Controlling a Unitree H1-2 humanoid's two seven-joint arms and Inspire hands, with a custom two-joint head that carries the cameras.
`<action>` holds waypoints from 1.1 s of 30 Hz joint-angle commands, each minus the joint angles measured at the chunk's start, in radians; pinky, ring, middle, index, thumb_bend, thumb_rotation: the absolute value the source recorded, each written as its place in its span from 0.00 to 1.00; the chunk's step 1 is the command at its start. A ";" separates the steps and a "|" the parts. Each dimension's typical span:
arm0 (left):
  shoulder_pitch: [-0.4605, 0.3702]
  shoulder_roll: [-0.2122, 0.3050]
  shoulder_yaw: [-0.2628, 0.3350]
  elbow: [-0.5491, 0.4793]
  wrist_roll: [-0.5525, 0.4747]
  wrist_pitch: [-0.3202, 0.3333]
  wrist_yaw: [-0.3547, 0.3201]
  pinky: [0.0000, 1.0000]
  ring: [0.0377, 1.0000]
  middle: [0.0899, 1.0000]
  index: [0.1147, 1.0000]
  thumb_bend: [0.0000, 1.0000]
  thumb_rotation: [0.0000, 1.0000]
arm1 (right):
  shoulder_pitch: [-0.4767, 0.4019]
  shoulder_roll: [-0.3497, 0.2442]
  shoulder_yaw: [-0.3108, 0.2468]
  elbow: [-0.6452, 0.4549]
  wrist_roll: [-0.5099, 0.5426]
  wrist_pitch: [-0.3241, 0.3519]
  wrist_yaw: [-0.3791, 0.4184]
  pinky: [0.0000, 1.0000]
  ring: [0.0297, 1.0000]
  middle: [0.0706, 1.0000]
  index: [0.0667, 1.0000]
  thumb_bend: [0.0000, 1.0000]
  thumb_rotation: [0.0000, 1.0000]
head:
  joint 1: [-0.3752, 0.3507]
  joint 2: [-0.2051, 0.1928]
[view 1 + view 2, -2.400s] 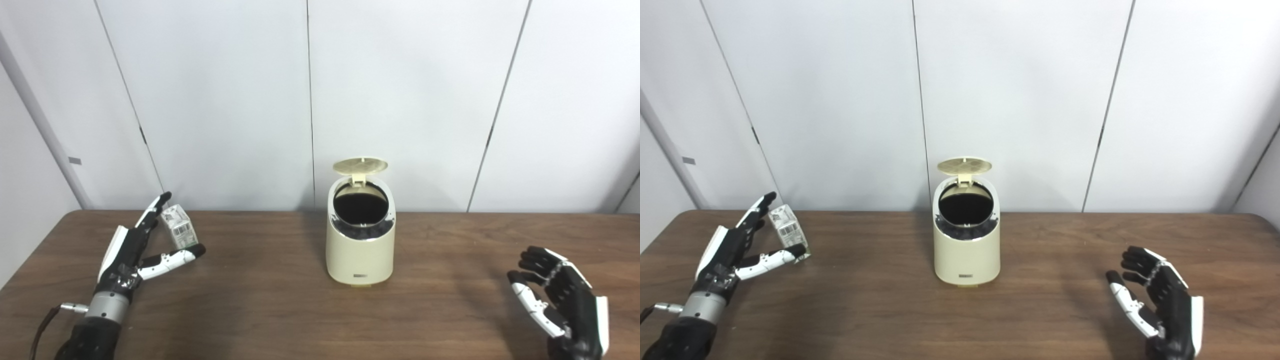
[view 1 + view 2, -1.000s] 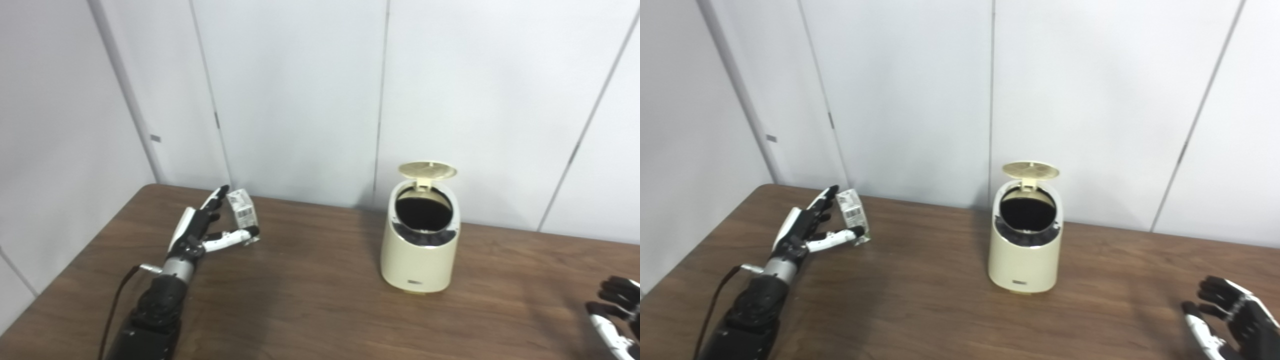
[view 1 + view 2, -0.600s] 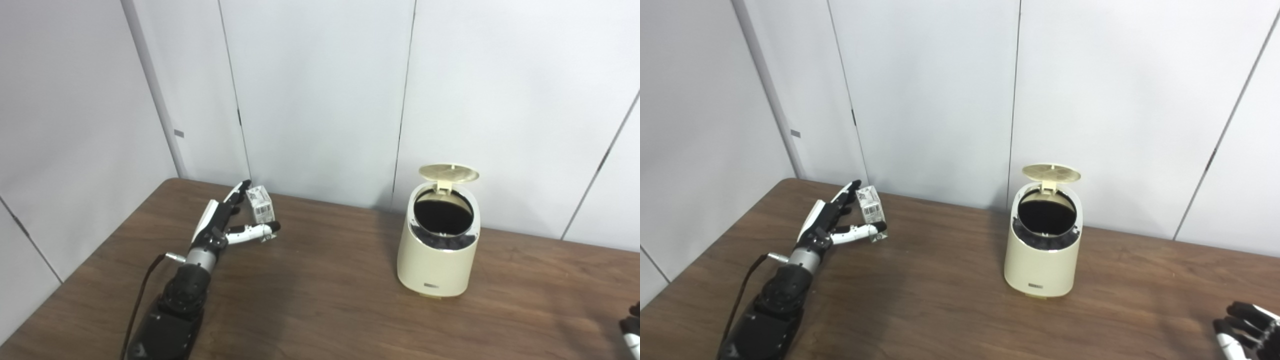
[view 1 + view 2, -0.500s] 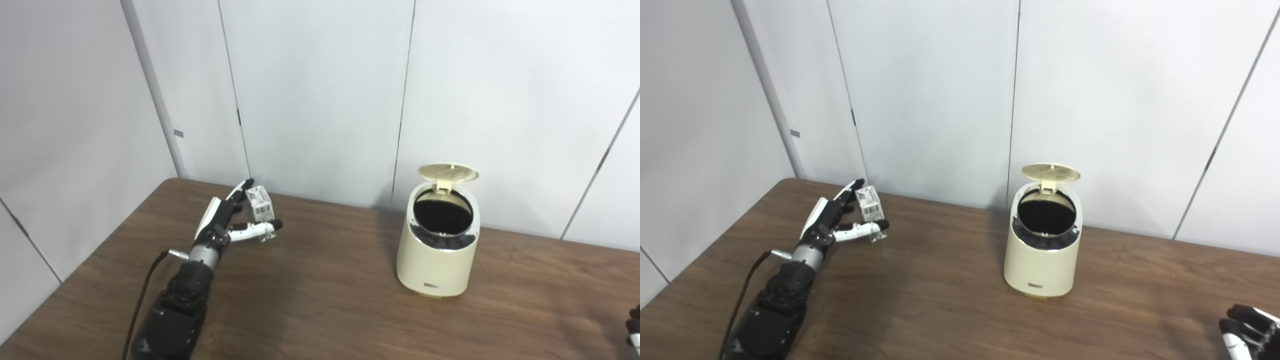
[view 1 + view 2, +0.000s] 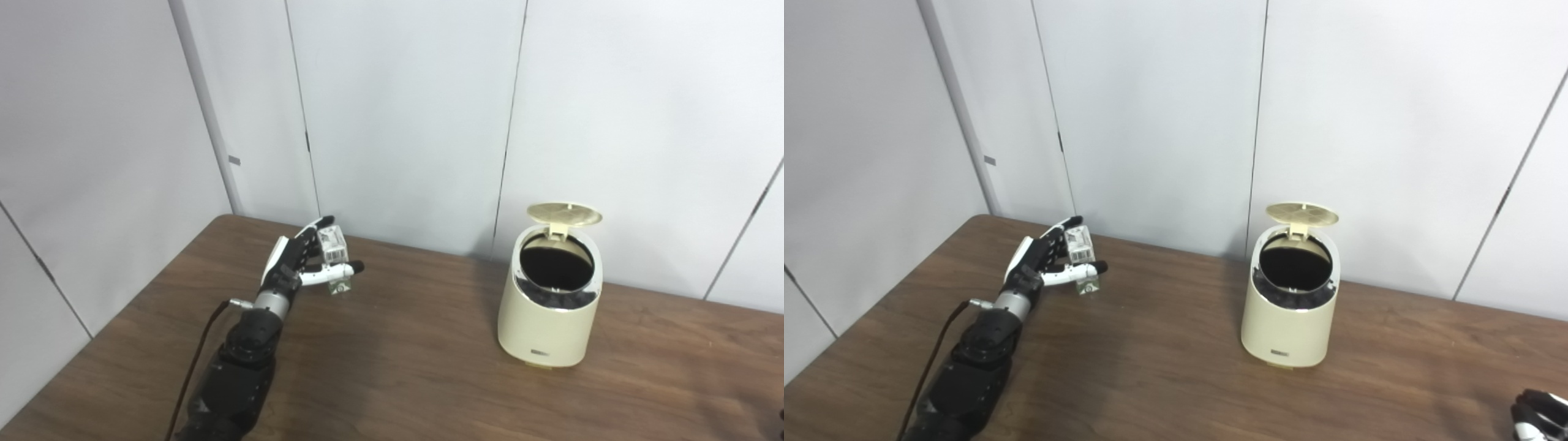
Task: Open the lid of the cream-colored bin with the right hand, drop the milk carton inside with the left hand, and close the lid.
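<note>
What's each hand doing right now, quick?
Left hand: shut on the milk carton, fingers and thumb around it.
Right hand: only its fingers show at the frame corner; cannot tell.

Left hand (image 5: 299, 264) closed, arm extended

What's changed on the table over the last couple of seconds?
The left hand has closed on the milk carton and lifted it off the table. The camera also swung left. The bin stands unmoved, its lid still open.
</note>
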 commanded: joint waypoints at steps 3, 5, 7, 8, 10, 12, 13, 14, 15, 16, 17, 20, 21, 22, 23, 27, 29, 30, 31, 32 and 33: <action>-0.048 0.033 -0.048 0.003 0.088 -0.044 0.028 0.87 0.88 0.84 0.87 1.00 0.22 | 0.002 -0.005 0.001 -0.005 -0.010 -0.041 0.003 0.47 0.58 0.58 0.54 0.48 0.51 | -0.001 0.003; -0.043 0.038 -0.064 -0.006 0.120 -0.042 0.041 0.86 0.87 0.83 0.86 0.99 0.20 | 0.002 -0.001 -0.001 -0.010 -0.009 -0.033 0.002 0.47 0.58 0.58 0.54 0.48 0.51 | -0.003 0.004; -0.039 0.040 -0.071 -0.012 0.137 -0.039 0.048 0.85 0.86 0.82 0.86 0.97 0.18 | 0.003 -0.001 -0.001 -0.013 -0.008 -0.027 0.002 0.47 0.58 0.58 0.54 0.49 0.52 | -0.003 0.004; -0.037 0.040 -0.072 -0.014 0.143 -0.039 0.051 0.84 0.85 0.81 0.85 0.97 0.18 | 0.003 -0.001 -0.001 -0.011 -0.008 -0.029 0.003 0.47 0.58 0.58 0.54 0.48 0.52 | -0.004 0.005; -0.033 0.042 -0.072 -0.019 0.153 -0.033 0.056 0.82 0.84 0.80 0.85 0.97 0.18 | 0.003 -0.002 -0.002 -0.009 -0.007 -0.031 0.003 0.47 0.58 0.58 0.54 0.48 0.52 | -0.004 0.006; -0.028 0.046 -0.074 -0.020 0.164 -0.035 0.059 0.81 0.84 0.80 0.84 0.96 0.17 | 0.003 -0.001 -0.004 -0.009 -0.007 -0.034 0.001 0.46 0.57 0.57 0.54 0.51 0.53 | -0.004 0.008; -0.026 0.049 -0.074 -0.019 0.166 -0.037 0.060 0.80 0.84 0.80 0.84 0.95 0.16 | 0.004 -0.001 -0.003 -0.016 -0.011 -0.026 0.000 0.46 0.57 0.57 0.54 0.51 0.53 | -0.004 0.009; -0.023 0.054 -0.075 -0.026 0.171 -0.025 0.056 0.80 0.84 0.80 0.84 0.95 0.15 | 0.004 -0.002 -0.003 -0.015 -0.009 -0.029 0.002 0.46 0.57 0.57 0.53 0.51 0.53 | -0.005 0.012; -0.020 0.057 -0.075 -0.032 0.174 -0.015 0.053 0.82 0.84 0.80 0.84 0.93 0.13 | 0.004 -0.003 -0.003 -0.015 -0.007 -0.031 0.004 0.46 0.56 0.57 0.53 0.51 0.54 | -0.005 0.012; -0.018 0.062 -0.076 -0.037 0.175 -0.004 0.047 0.82 0.84 0.80 0.85 0.92 0.12 | 0.004 -0.004 -0.003 -0.013 -0.005 -0.032 0.005 0.46 0.56 0.57 0.53 0.51 0.54 | -0.005 0.012; -0.014 0.067 -0.076 -0.049 0.176 0.010 0.040 0.83 0.85 0.81 0.85 0.92 0.11 | 0.004 -0.004 -0.004 -0.013 -0.004 -0.029 0.005 0.45 0.56 0.57 0.53 0.52 0.54 | -0.005 0.013; -0.003 0.085 -0.084 -0.075 0.187 0.040 0.022 0.85 0.86 0.82 0.86 0.93 0.09 | 0.006 -0.003 -0.005 -0.023 -0.008 -0.009 0.004 0.45 0.56 0.56 0.53 0.54 0.54 | -0.006 0.015; 0.000 0.094 -0.088 -0.082 0.193 0.049 0.014 0.85 0.87 0.83 0.87 0.92 0.08 | 0.006 -0.004 -0.004 -0.024 -0.010 -0.010 0.004 0.45 0.56 0.56 0.52 0.55 0.55 | -0.007 0.015; 0.002 0.102 -0.091 -0.089 0.198 0.056 0.006 0.86 0.87 0.83 0.88 0.91 0.08 | 0.007 -0.006 -0.002 -0.022 -0.011 -0.017 0.007 0.45 0.56 0.56 0.52 0.55 0.55 | -0.007 0.015; 0.003 0.114 -0.096 -0.093 0.202 0.063 -0.004 0.85 0.87 0.83 0.88 0.91 0.06 | 0.007 -0.006 -0.002 -0.022 -0.014 -0.019 0.006 0.45 0.56 0.56 0.53 0.55 0.55 | -0.008 0.017; 0.006 0.162 -0.120 -0.117 0.235 0.110 -0.046 0.85 0.87 0.85 0.90 0.90 0.00 | 0.007 -0.001 -0.005 -0.033 -0.003 -0.008 0.009 0.45 0.56 0.56 0.53 0.55 0.54 | -0.007 0.020; 0.007 0.184 -0.133 -0.138 0.258 0.151 -0.061 0.82 0.88 0.86 0.91 0.89 0.00 | 0.007 0.002 -0.005 -0.042 -0.003 0.007 0.008 0.45 0.56 0.57 0.53 0.53 0.53 | -0.005 0.021; 0.007 0.191 -0.134 -0.144 0.263 0.165 -0.068 0.81 0.88 0.86 0.90 0.89 0.00 | 0.007 0.002 -0.006 -0.045 -0.003 0.014 0.008 0.45 0.56 0.57 0.53 0.53 0.53 | -0.005 0.021; 0.006 0.197 -0.135 -0.146 0.267 0.173 -0.071 0.81 0.88 0.87 0.90 0.88 0.00 | 0.006 0.002 -0.006 -0.043 -0.004 0.016 0.008 0.46 0.57 0.57 0.53 0.54 0.54 | -0.006 0.020; 0.005 0.202 -0.138 -0.151 0.276 0.181 -0.071 0.81 0.88 0.87 0.90 0.88 0.00 | 0.005 0.001 -0.005 -0.037 -0.006 0.008 0.007 0.46 0.57 0.57 0.54 0.55 0.54 | -0.006 0.020; 0.005 0.204 -0.141 -0.153 0.286 0.186 -0.067 0.80 0.87 0.86 0.89 0.87 0.00 | 0.005 -0.001 -0.004 -0.031 -0.011 -0.002 0.007 0.46 0.57 0.58 0.54 0.54 0.54 | -0.006 0.020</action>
